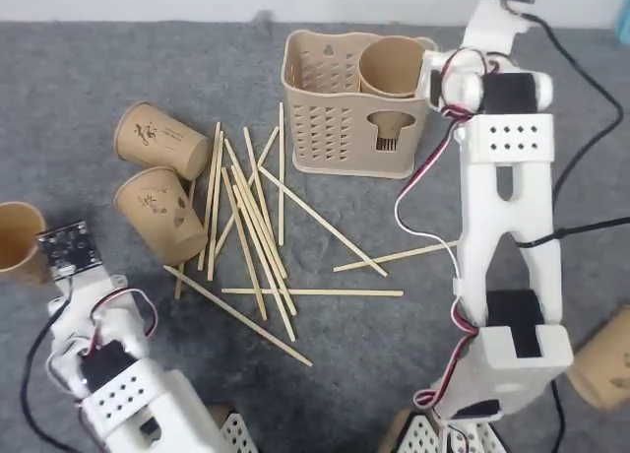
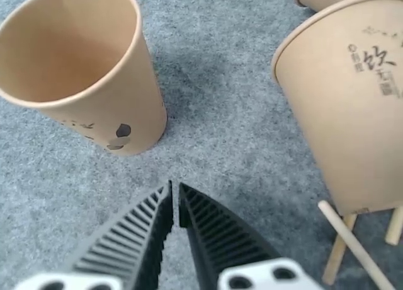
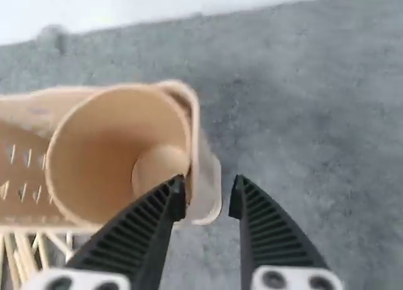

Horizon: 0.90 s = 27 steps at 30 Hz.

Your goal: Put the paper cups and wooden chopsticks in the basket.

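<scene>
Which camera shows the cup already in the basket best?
Right wrist view: the cup is close, its open mouth and bottom visible, the open right gripper at its rim. The high view shows it smaller, standing in the basket.

High view: fixed overhead, looking down on the grey carpeted bench (image 1: 89,69). Left wrist view: low, very close, facing two tan paper cups (image 2: 82,75) well left of the beige perforated plastic basket (image 1: 340,128). Right wrist view: close above the basket's corner. High view shares both spots.
</scene>
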Available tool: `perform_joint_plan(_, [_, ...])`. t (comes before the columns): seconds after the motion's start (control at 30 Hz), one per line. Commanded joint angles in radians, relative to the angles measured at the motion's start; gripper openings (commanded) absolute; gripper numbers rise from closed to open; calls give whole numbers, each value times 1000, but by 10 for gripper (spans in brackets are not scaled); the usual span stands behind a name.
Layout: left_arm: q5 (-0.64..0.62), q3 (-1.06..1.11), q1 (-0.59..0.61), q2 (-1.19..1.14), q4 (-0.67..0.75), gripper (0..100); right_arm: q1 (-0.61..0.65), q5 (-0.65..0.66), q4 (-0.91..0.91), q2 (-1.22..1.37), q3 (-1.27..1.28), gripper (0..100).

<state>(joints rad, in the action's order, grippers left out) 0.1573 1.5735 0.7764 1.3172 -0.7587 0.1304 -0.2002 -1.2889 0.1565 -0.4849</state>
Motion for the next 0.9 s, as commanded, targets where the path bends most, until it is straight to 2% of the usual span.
perform_joint_plan(0.0, [8, -2, -6, 15, 25, 16, 28, 5, -50, -21, -8, 120])
perform_joint_plan(0.6, [8, -2, -8, 15, 25, 16, -8, 6, 16, 120, -14, 117])
perform_joint_plan(0.67, [8, -2, -9, 15, 25, 16, -8, 6, 18, 120, -14, 91])
perform_joint_plan(0.77, [8, -2, -9, 15, 26, 16, -1, 6, 19, 120, -15, 0])
perform_joint_plan(0.87, [8, -2, -9, 15, 26, 16, 1, 6, 19, 120, -15, 7])
